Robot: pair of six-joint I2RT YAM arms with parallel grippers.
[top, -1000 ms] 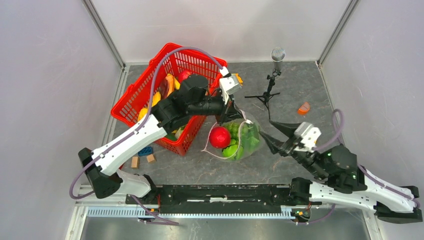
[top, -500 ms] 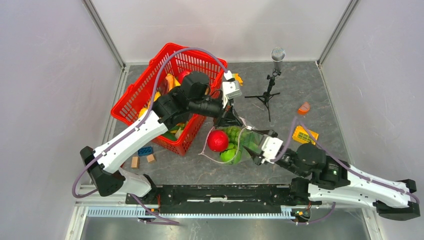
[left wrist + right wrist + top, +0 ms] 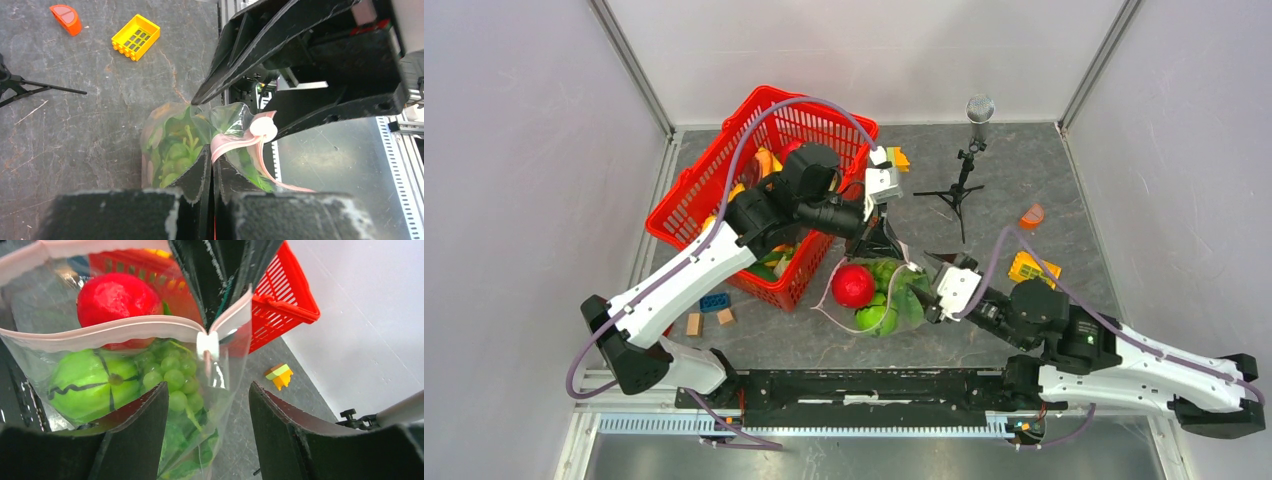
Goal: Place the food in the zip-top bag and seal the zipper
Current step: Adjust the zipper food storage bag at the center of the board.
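clear zip-top bag [image 3: 220,375] holding red fruit [image 3: 115,297], green grapes [image 3: 175,377], left claw [image 3: 210,152] pinching its zipper [image 3: 125,330], right claw [image 3: 207,392] wide

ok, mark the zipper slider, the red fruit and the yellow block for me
zipper slider [image 3: 207,345], right wrist view, middle of the white tab.
red fruit [image 3: 114,296], right wrist view, middle of its red skin.
yellow block [image 3: 135,37], left wrist view, centre of its gridded top.
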